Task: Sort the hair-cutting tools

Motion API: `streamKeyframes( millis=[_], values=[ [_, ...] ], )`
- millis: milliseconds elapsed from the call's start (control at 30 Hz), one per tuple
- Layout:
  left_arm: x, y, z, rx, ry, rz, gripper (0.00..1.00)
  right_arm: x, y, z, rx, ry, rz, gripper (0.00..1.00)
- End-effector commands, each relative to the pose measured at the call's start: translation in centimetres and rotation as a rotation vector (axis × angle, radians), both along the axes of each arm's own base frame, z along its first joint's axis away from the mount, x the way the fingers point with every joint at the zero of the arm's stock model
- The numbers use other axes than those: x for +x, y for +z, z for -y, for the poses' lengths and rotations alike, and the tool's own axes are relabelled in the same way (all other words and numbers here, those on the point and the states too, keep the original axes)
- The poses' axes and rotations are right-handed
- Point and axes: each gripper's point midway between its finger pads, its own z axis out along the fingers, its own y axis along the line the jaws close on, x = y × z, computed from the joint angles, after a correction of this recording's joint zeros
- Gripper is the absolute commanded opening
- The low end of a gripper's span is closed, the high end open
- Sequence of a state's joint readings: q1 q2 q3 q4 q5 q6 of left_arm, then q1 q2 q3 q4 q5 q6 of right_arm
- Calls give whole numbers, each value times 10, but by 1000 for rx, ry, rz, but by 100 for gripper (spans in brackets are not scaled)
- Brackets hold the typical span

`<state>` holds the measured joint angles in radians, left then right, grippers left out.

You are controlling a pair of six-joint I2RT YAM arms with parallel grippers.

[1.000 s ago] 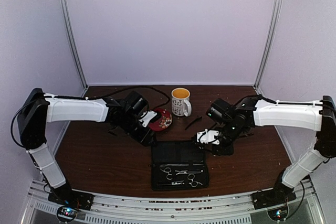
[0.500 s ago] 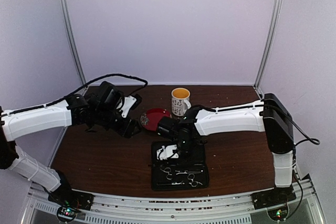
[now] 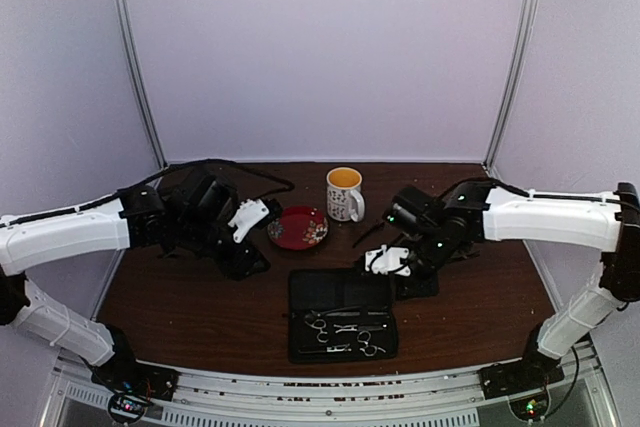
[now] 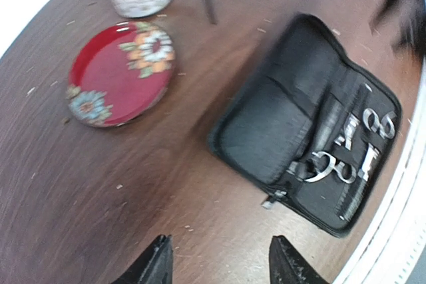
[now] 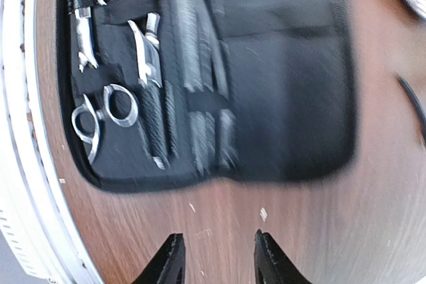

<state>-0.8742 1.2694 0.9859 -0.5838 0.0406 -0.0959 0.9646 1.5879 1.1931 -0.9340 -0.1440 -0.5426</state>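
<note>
While your silver ring-handled scissors (image 5: 148, 61) sit strapped in the soft black case (image 3: 340, 292), near worktop (image 3: 200, 297) edge, blurred, left fingers (image 4: 156, 267) apart, empty, right fingers (image 5: 172, 261) narrowly apart, empty, thin black clip (image 3: 368, 235) beside mug (image 3: 344, 194)

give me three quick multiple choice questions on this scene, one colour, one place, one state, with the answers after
1. The saucer is:
A) blue
B) red
C) green

2. The two scissors lie:
A) in the open black case
B) on the saucer
C) under the case

3. The right gripper has its jaws:
A) shut on scissors
B) shut on the saucer
C) apart and empty

Answers:
1 B, its face is red with flower patterns.
2 A, they sit under the case's straps.
3 C, only bare wood shows between the jaws.
</note>
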Motion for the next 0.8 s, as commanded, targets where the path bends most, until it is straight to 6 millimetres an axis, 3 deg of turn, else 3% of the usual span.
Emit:
streamKeyframes(
  millis=[0,200,400,600,767],
  values=[
    [-4,7,37,-17,-179,1,48,22,19,12,187,-104,43,36],
    [-8,-21,86,88,-272,-31,42,56,31,37,326,-257,38,37],
    [-23,-48,122,178,-338,-50,37,66,36,47,325,-286,98,37],
    [-38,-77,133,282,-386,-64,35,72,28,52,301,-317,112,37],
    [-39,-88,137,321,-376,-59,34,71,26,51,294,-314,104,37]
  ],
)
